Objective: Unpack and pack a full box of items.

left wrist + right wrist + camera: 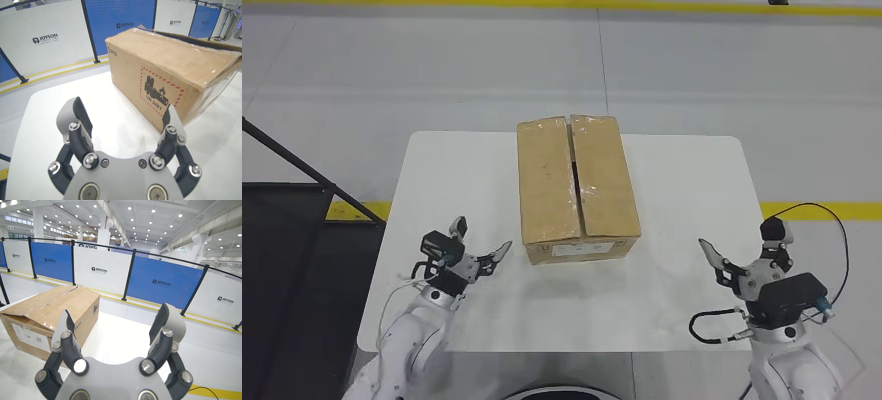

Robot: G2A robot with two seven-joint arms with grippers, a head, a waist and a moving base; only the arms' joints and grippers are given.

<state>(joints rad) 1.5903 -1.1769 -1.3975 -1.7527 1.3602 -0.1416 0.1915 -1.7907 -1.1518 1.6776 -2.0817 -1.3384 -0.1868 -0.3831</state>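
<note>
A brown cardboard box (577,188) stands in the middle of the white table (682,290), its two top flaps folded down with a dark slit along the seam. A white label is on its near end face. My left gripper (482,245) is open, low over the table's near left part, a short way from the box's (160,72) side with the red hatched battery mark. My right gripper (740,250) is open too, at the near right corner, well apart from the box (49,315). Nothing is between either gripper's pads (83,113).
The table's near edge runs just in front of both arms. Bare table surface lies on either side of the box and behind it. Grey floor with yellow lines surrounds the table; fence panels (102,272) stand farther off.
</note>
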